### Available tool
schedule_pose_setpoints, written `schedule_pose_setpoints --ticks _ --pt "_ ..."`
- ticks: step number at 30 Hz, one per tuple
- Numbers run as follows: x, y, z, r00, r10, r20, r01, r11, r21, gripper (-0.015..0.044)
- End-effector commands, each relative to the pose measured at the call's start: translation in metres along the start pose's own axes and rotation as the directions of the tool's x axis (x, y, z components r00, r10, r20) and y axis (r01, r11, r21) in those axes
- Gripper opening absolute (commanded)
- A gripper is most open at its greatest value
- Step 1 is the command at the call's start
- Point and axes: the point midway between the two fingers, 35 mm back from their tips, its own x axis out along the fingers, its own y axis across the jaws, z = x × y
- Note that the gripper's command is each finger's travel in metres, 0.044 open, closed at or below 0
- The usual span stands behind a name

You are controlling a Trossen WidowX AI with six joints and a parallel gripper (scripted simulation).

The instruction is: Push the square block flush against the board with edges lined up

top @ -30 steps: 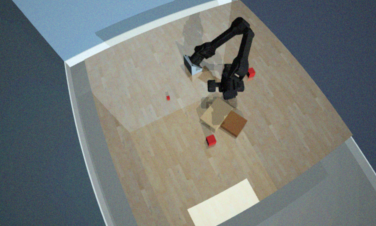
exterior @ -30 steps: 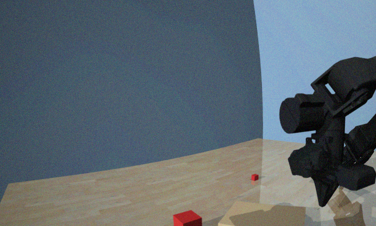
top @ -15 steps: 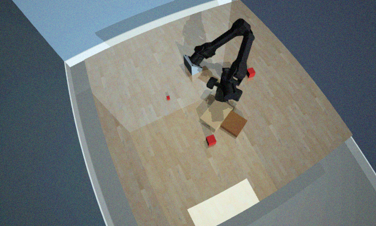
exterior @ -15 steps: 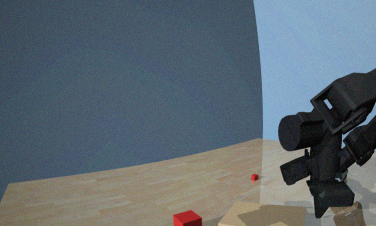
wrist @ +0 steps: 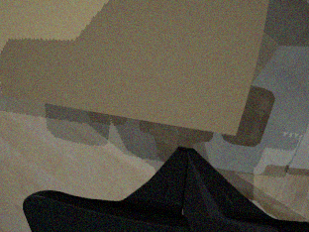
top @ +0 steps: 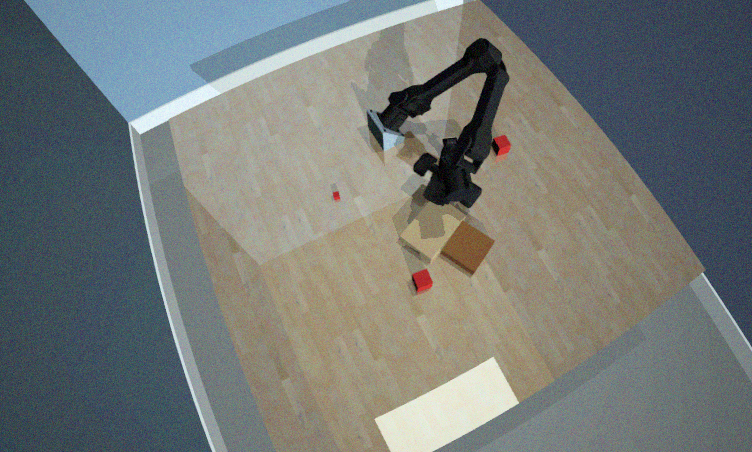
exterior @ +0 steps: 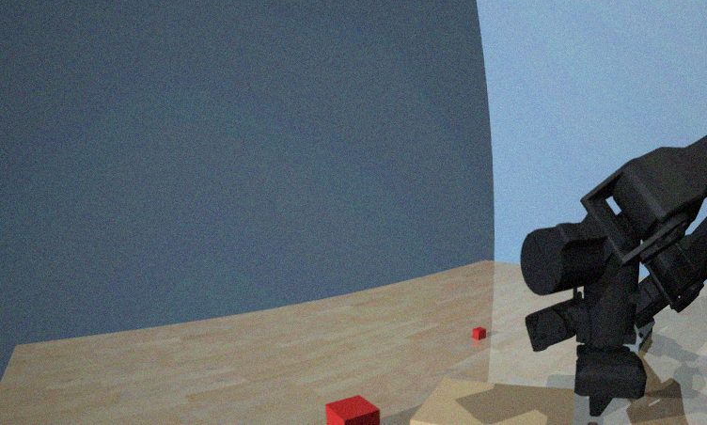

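Black arm, pale and brown pieces
A black jointed arm (top: pixel 486 106) (exterior: pixel 662 191), a pale tan flat piece (top: pixel 417 235) (exterior: pixel 435 402) (wrist: pixel 183 69) and a plain reddish-brown flat piece (top: pixel 468 246) are seen.

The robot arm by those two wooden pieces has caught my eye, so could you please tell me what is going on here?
A black six-joint robot arm is at work on pushing two flat pieces together, a pale tan slab and a brown square-looking one. Its shut pincer, holding nothing, is close to an edge of the tan slab. The two pieces lie side by side, offset along their facing sides; whether they fully touch, I cannot tell.
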Motion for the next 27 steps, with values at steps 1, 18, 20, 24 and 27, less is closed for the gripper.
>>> schedule_pose_setpoints --ticks 1,18,20,24,27 --pt "0.000 0.002 0.005 1.000 0.005 -0.001 -0.005 1.000 0.006 0.0000" --pt "-0.001 0.004 0.032 1.000 0.005 0.002 -0.005 1.000 0.006 0.0000" --pt "-0.001 0.004 0.035 1.000 0.005 0.002 -0.005 1.000 0.006 0.0000" --pt "-0.001 0.004 0.041 1.000 0.005 0.002 -0.005 1.000 0.006 0.0000" --pt "-0.001 0.004 0.039 1.000 0.005 0.002 -0.005 1.000 0.006 0.0000"
